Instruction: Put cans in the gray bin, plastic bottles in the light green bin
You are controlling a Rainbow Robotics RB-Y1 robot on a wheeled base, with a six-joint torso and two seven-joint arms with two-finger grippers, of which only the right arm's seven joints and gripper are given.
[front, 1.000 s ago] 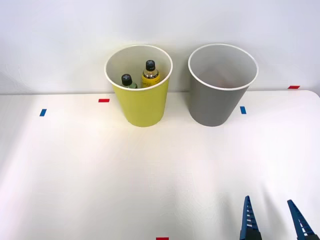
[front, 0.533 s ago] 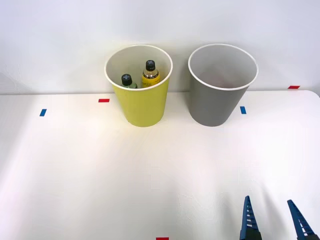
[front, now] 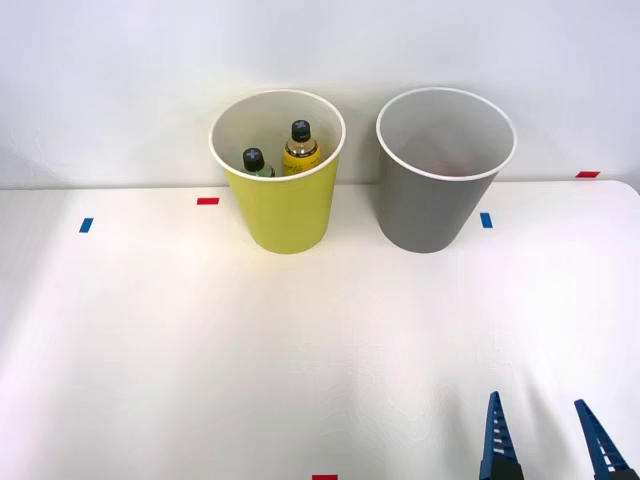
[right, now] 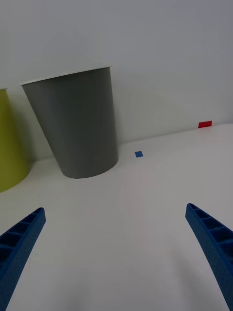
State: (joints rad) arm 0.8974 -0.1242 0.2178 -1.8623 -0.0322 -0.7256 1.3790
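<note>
Front view showed nothing had moved: right gripper (front: 548, 440) sat wide open, empty, near table (front: 150, 350) edge; both bottles (front: 300, 145) in green bin (front: 285, 215); gray bin (front: 430, 215) beside it, can not visible, sorting likely done.

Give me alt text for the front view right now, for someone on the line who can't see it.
Two tall bins stand side by side at the back of a white table: a light green bin holding two black-capped plastic bottles, and a gray bin to its right. The right gripper, blue and ribbed, is open and empty at the near right edge.
</note>
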